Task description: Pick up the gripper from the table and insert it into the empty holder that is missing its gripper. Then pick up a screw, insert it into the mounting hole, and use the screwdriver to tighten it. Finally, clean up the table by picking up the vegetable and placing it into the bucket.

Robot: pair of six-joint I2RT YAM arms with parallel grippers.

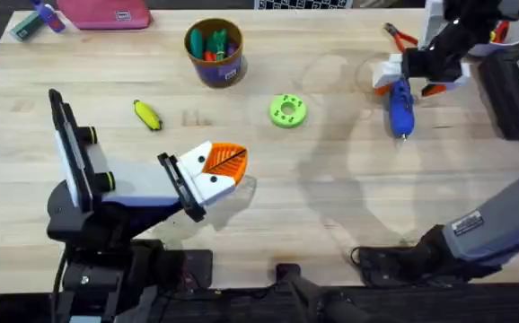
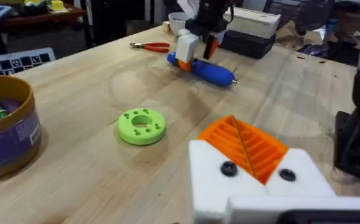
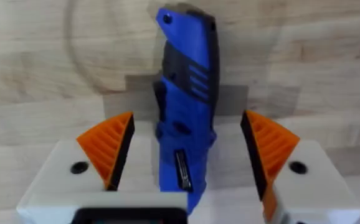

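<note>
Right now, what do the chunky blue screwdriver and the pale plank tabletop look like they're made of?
The chunky blue screwdriver looks like moulded plastic with a soft sheen, judging by its highlights and ridged dark grip panel; its thin tip looks like metal. The pale plank tabletop looks like wood with a smooth, low-gloss finish, showing grain and plank seams, possibly sealed.

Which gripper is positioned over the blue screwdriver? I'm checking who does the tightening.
The right gripper, at the far right of the table, its open orange-padded fingers straddling the screwdriver. The left gripper sits near the middle, away from it.
</note>
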